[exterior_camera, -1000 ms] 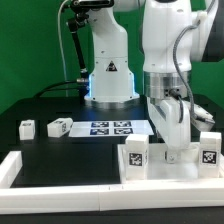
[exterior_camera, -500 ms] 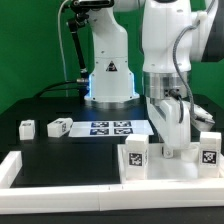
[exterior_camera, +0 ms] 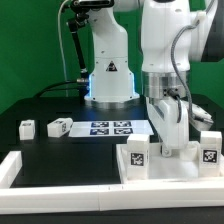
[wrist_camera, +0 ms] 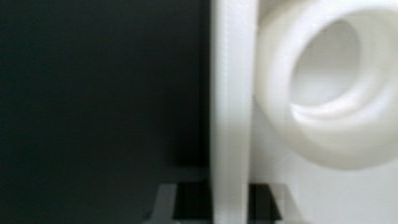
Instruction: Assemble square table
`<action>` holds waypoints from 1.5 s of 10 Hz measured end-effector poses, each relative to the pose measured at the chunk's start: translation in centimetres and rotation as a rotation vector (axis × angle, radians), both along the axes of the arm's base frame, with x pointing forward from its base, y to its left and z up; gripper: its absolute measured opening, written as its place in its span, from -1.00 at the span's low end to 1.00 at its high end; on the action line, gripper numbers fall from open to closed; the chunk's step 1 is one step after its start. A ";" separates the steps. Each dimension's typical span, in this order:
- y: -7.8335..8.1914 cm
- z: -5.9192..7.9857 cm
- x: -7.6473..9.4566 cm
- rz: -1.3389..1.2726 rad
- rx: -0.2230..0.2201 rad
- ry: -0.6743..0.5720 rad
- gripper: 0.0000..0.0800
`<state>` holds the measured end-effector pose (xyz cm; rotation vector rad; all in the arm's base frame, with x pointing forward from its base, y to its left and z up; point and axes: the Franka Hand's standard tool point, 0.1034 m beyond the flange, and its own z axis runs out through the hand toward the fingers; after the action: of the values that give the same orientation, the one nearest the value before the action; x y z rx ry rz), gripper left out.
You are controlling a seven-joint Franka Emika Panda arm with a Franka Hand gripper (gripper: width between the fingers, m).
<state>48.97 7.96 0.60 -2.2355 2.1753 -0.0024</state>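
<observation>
Black tabletop (exterior_camera: 70,150) holds white square panel (exterior_camera: 175,172), tagged legs (exterior_camera: 135,153) upright

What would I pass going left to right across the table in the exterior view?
Small leg block → second leg block → marker board → upright tagged leg → tool → rightmost tagged leg.

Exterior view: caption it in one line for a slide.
Gripper shut on the large white plastic square panel; two small white tagged leg blocks lie apart.
</observation>
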 end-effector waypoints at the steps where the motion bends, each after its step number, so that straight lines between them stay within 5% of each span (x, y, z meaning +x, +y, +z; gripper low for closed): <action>1: 0.0 0.0 0.0 0.000 0.000 0.000 -0.85; 5: -0.7 0.2 -0.1 0.037 -0.007 -0.024 -0.85; 8: -5.7 0.1 -3.3 0.181 -0.050 -0.053 -0.85; 10: -9.9 0.0 -3.7 0.448 -0.080 -0.058 -0.85; 15: -11.0 0.0 -3.7 0.807 -0.072 -0.043 -0.85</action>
<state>45.27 -3.09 0.57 -2.9302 1.1281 -0.1121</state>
